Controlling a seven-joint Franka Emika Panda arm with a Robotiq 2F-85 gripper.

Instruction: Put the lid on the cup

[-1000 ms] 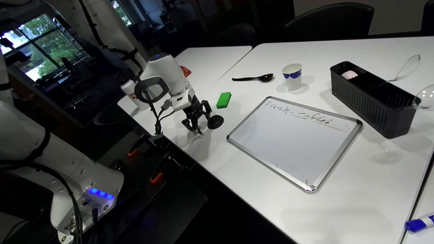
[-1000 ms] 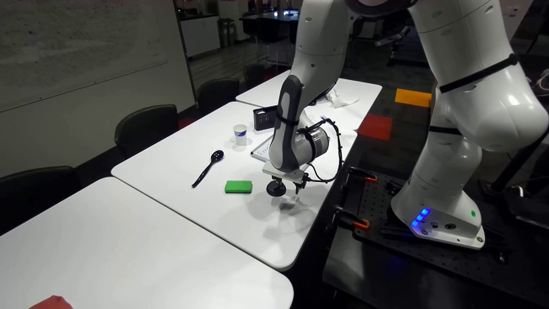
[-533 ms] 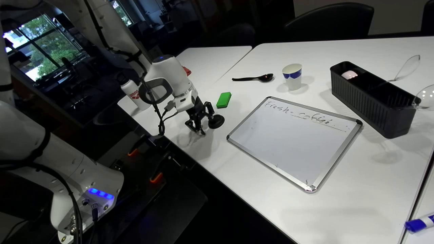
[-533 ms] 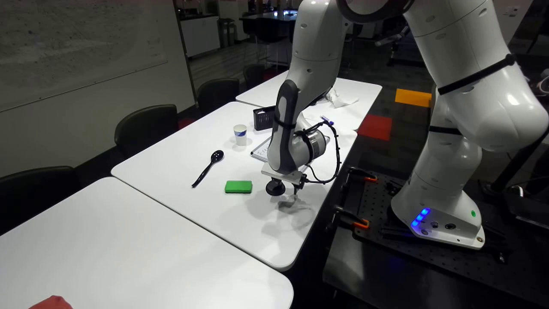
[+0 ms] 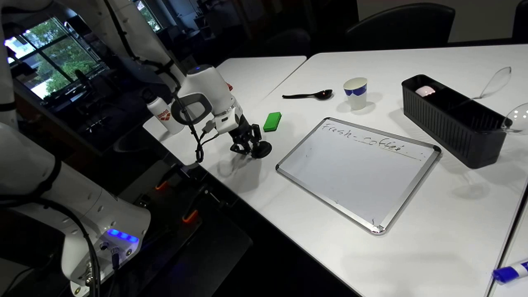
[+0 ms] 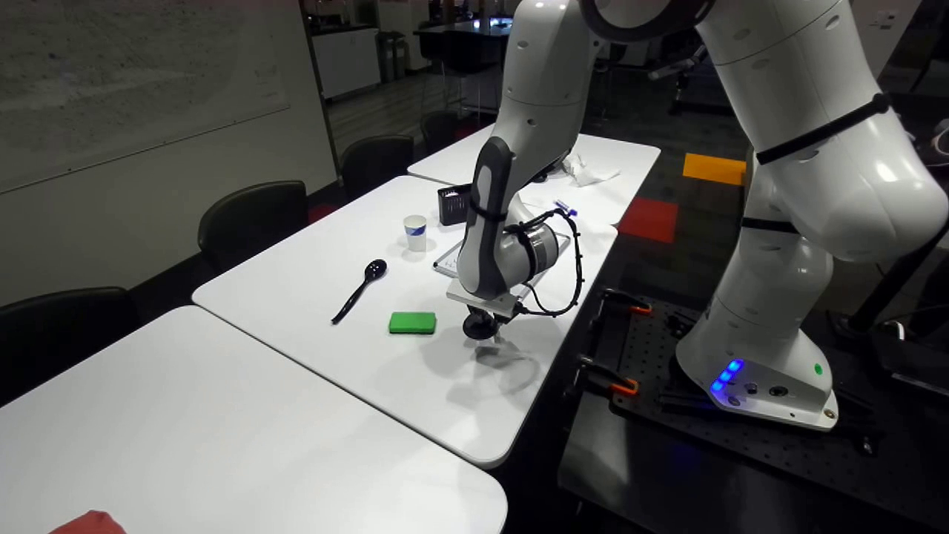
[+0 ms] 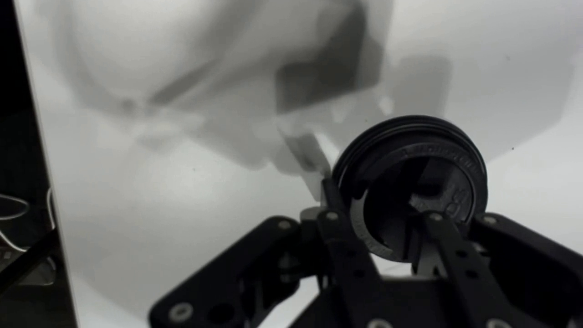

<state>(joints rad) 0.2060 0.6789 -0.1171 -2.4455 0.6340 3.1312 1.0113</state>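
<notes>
The black round lid (image 5: 262, 149) is by my fingertips near the table's edge in an exterior view; the lid (image 6: 480, 325) looks tilted in an exterior view too. Seen from the wrist, the lid (image 7: 437, 150) fills the space ahead of the gripper (image 7: 370, 202). One finger (image 7: 330, 193) lies along its left rim, while the other overlaps its face. A narrow gap stays between them; whether they pinch the lid, or whether it touches the table, I cannot tell. Farther off, the white cup (image 5: 357, 101) with a blue band stands upright, open at the top.
A green block (image 5: 272, 121) lies near the gripper, with a black spoon (image 5: 307, 95) beyond it. A framed whiteboard (image 5: 354, 177) lies flat on the table, and a long black bin (image 5: 458, 123) stands past it. A white bottle (image 5: 161, 113) is behind the arm.
The jaws have drawn much closer together around the lid's side. My arm has shifted a little toward the whiteboard, and the lid has moved slightly. The cup has not moved.
</notes>
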